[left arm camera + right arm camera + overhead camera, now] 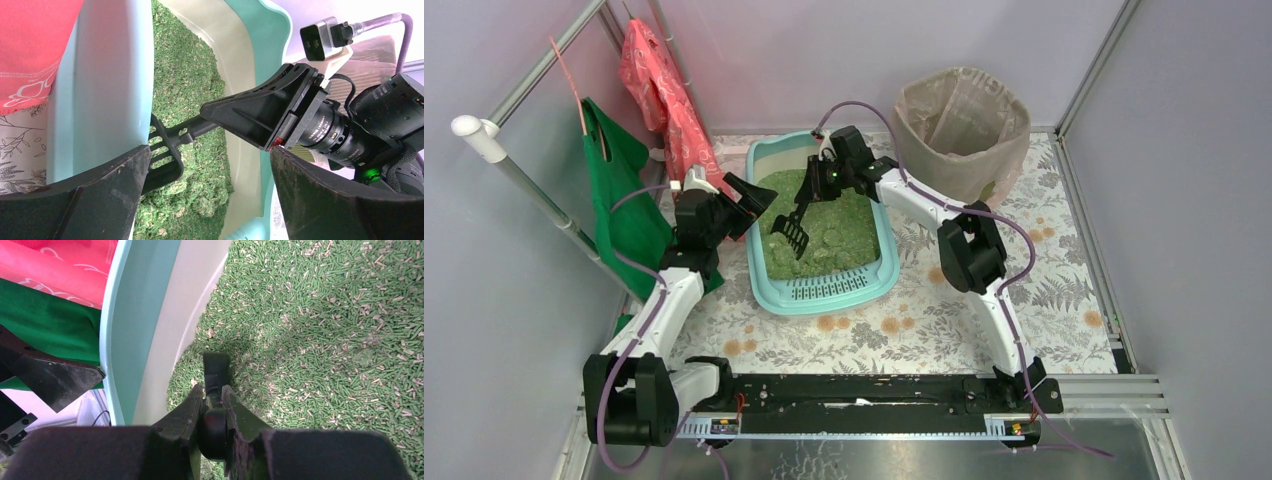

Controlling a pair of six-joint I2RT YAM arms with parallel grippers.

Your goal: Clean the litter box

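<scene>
Litter box (834, 290) lies between both grippers. Right gripper (214, 412) is clenched on the scoop (792, 232) handle. Left gripper (746, 203) is released beside the rim (bracing advisable). Rake shallowly and sift slowly.

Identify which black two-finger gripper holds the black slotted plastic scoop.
The right gripper, shut on the scoop handle; the left gripper stands open, empty.

No legible text, brand, number or sign in any view.
- Black cylindrical housing (327, 131), 3 o'clock in left wrist view: small white print, too small to read.
- Beige bin liner (969, 110), 1 o'clock in top view: faint marks near rim, blurred, unreadable.
- Red bag (35, 45), 9 o'clock in left wrist view: white printed motif, ornament only, no characters discernible.
</scene>
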